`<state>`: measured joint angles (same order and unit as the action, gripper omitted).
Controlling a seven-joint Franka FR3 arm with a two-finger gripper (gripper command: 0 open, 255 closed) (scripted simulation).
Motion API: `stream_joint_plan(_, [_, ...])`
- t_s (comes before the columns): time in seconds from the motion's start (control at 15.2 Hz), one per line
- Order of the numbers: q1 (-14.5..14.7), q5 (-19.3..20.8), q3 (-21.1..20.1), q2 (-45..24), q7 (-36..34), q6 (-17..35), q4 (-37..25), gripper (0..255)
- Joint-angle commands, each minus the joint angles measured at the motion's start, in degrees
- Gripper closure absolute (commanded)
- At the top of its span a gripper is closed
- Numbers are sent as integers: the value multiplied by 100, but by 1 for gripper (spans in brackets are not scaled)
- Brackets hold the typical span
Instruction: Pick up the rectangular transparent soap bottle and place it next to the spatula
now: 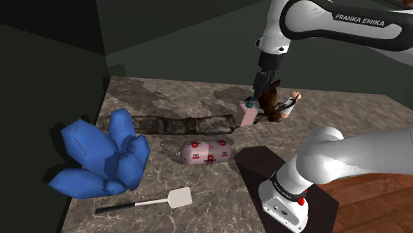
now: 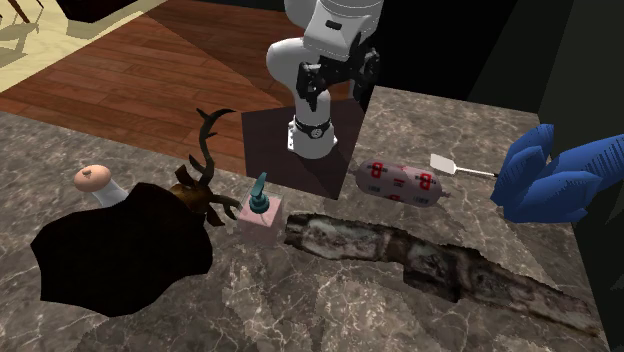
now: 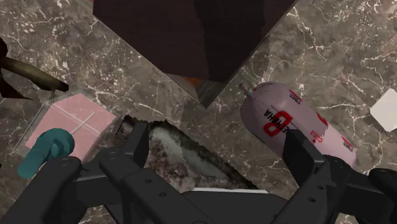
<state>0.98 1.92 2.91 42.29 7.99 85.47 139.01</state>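
Note:
The soap bottle (image 1: 247, 115) (image 2: 262, 218) (image 3: 71, 121) is a pinkish see-through block with a teal pump, standing on the marble counter. My gripper (image 1: 265, 86) (image 2: 337, 90) (image 3: 216, 149) hangs open above the counter, just over and slightly beside the bottle. In the wrist view the bottle lies outside the left finger (image 3: 136, 144), and nothing is between the fingers. The spatula (image 1: 171, 198) (image 2: 452, 166) (image 3: 385, 108), with a white head and a thin black handle, lies far from the bottle near the counter's front edge.
A pink sausage-shaped pack (image 1: 207, 152) (image 2: 398, 183) (image 3: 294, 124) lies between bottle and spatula. A dark antlered figure (image 1: 271, 102) (image 2: 195, 190) and a white bottle (image 1: 292, 102) (image 2: 95, 182) stand close by the soap. A blue lumpy object (image 1: 99, 155) (image 2: 560, 170) sits near the spatula. A dark rough piece of bark lies on the counter.

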Motion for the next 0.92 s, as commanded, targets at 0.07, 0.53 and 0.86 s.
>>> stream_joint_plan(0.07, [-43, 93, 88, -90, 96, 145, 36, 0])
stream_joint_plan(0.53, [-323, 652, 706, -913, 723, 1187, 84, 0])
stream_joint_plan(0.86, [-483, 913, 1138, -1683, 1149, 1920, -101, 0])
